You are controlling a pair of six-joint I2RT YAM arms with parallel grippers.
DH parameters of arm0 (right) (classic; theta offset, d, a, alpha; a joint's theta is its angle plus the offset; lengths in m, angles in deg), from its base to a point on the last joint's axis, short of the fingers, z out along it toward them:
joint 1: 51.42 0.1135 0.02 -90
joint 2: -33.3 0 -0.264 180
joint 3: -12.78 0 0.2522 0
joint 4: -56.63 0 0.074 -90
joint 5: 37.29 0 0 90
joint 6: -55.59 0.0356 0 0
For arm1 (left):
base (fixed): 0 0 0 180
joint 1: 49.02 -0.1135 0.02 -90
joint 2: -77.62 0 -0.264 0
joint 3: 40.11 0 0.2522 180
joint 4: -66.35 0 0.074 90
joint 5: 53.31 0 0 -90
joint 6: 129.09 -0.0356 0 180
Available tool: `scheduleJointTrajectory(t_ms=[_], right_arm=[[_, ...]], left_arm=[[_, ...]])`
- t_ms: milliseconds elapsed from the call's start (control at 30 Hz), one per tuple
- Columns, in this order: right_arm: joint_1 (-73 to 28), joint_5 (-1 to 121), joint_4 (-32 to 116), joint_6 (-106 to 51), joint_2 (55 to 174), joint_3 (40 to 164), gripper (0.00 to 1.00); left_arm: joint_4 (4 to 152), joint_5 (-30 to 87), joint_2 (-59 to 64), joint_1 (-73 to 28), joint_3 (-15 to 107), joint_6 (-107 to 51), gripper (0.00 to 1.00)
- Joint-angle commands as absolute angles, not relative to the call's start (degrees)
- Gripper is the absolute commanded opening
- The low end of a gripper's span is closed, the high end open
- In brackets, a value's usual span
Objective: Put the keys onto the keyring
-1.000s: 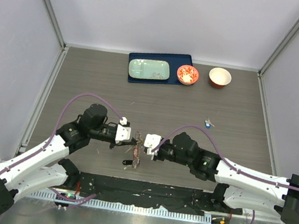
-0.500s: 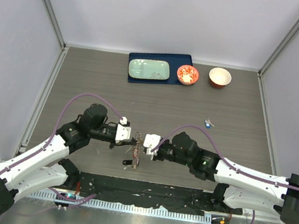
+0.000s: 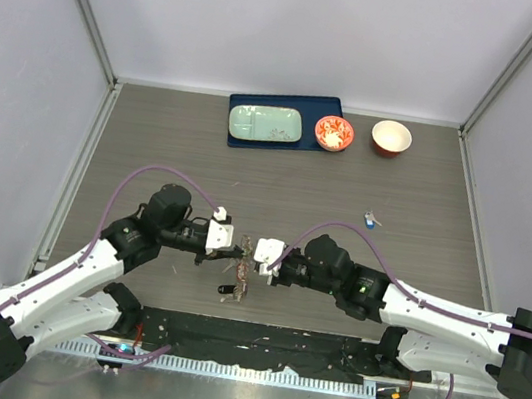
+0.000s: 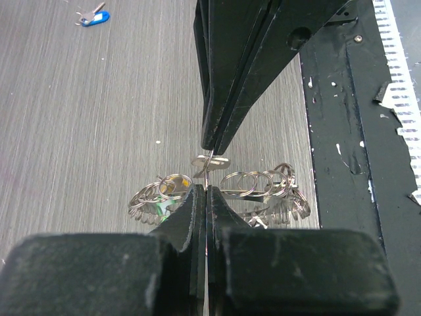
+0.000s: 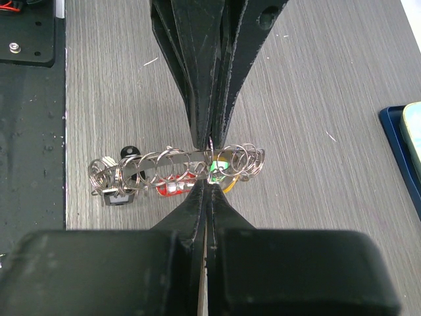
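My two grippers meet tip to tip over the near middle of the table, the left gripper and the right gripper both shut. The keyring hangs between them, edge-on and threaded with several small wire rings. Red and green keys dangle under it. The left jaws pinch the keyring's thin edge. A small silver key sits at the right gripper's tips. One blue key lies alone on the table to the right.
A dark blue tray holding a pale green plate stands at the back. Beside it are a red-and-white bowl and a second bowl. A black mat runs along the near edge.
Both grippers stay shut and joined. The keyring and the two tips have stayed in place.
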State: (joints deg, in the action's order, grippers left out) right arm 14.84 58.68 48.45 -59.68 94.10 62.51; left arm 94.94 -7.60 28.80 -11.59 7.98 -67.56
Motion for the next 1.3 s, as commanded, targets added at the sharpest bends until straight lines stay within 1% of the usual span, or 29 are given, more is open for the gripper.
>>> scheduleJointTrajectory(t_ms=[0, 533, 967, 1267], right_arm=[[15.1, 61.8, 54.6, -59.2, 94.5, 65.5, 0.01], [15.2, 62.7, 56.9, -60.8, 95.0, 66.1, 0.01], [15.2, 65.5, 54.9, -62.1, 94.3, 67.5, 0.01], [15.1, 66.9, 54.1, -61.5, 94.2, 68.5, 0.01]], left_arm=[[90.9, -11.2, 28.5, -11.6, 9.4, -66.8, 0.00], [90.9, -13.8, 27.5, -11.5, 9.8, -66.1, 0.00], [93.9, -17.7, 26.3, -11.0, 10.7, -68.2, 0.00], [94.1, -15.3, 26.9, -10.9, 10.9, -67.9, 0.00]])
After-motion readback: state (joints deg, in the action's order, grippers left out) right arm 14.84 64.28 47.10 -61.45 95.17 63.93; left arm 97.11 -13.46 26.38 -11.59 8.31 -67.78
